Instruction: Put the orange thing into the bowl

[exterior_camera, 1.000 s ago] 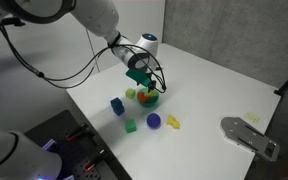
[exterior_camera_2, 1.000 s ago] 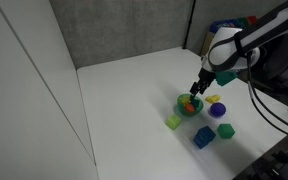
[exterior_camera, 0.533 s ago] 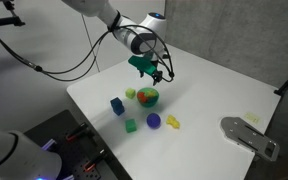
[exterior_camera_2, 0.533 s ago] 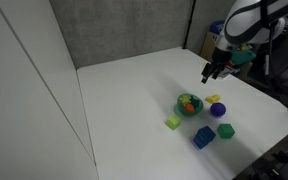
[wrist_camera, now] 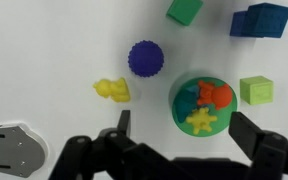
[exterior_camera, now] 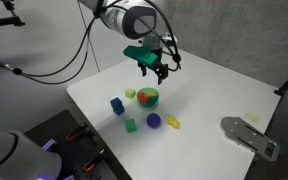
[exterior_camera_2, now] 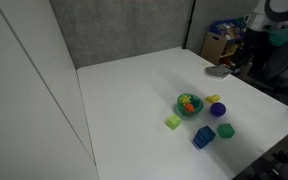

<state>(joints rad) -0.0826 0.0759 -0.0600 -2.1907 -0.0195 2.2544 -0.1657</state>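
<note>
Your gripper point(exterior_camera: 153, 69) hangs high above the desk point(exterior_camera: 216, 92). Its jaws are wide apart with nothing between them, and the wrist view looks straight down through the gap. The orange thing point(wrist_camera: 217, 95) lies inside the bowl point(wrist_camera: 175, 103), in the 1 o'clock part of it. It touches a yellow star point(wrist_camera: 201, 120) that fills the 6 o'clock part. I judge the placing done. The orange thing sits below the rim, so it has nowhere to roll. Your open, raised gripper suits a release, because it keeps both fingers clear of the bowl's wall.

The orange thing looks like a lumpy, matt toy with rounded lobes, not a sharp-edged block. The bowl is round, smooth green plastic with a low wall. The desk is flat, plain white and looks slick, so a nudge would probably slide the bowl.

That matters because the other toys crowd it. In the wrist view a pale green cube point(wrist_camera: 255, 90) stands just beside the bowl at 3 o'clock. A knobbly purple ball point(wrist_camera: 146, 57) sits near it at 10 o'clock, and a bumpy yellow piece point(wrist_camera: 112, 90) at 9 o'clock. A blue block point(wrist_camera: 261, 19) lies farther off at 1 o'clock. Staying high keeps you off all of them.
</note>
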